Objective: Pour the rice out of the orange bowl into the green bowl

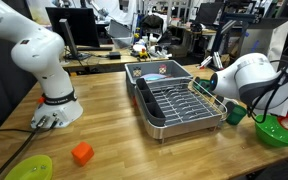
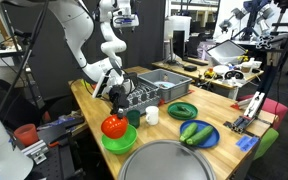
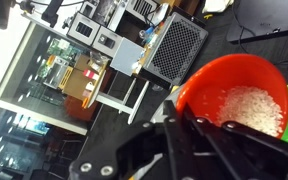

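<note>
Wooden surface, right end: gripper pinches orange bowl by its rim; tilt slowly, lip over green bowl, so rice lands inside.

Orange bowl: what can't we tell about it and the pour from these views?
- Rice: seen in the wrist view and one exterior view; in the other exterior view the orange bowl shows only its outside.
- Green bowl: cut by the right edge in an exterior view and the wrist view; contents unreadable.
- Fingers: dark, blurred in the wrist view; contact with the rim unclear.
</note>
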Robot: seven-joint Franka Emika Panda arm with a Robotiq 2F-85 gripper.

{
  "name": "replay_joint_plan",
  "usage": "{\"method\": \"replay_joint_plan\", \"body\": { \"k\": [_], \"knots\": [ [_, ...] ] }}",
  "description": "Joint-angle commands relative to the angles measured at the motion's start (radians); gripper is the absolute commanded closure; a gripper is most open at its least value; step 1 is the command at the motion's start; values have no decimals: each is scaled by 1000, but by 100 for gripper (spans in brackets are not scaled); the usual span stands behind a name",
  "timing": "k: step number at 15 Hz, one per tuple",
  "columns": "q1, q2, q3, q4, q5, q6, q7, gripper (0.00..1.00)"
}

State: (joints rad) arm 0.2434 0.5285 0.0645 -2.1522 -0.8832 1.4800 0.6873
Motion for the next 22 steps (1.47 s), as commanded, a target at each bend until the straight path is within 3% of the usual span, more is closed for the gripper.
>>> {"method": "replay_joint_plan", "body": {
  "k": [1, 10, 22],
  "knots": [
    [22, 55, 6, 44, 3, -101, 40, 98],
    [66, 154, 25, 132, -8, -247, 97, 98],
    [49, 259, -9, 251, -13, -325, 86, 98]
  ]
}}
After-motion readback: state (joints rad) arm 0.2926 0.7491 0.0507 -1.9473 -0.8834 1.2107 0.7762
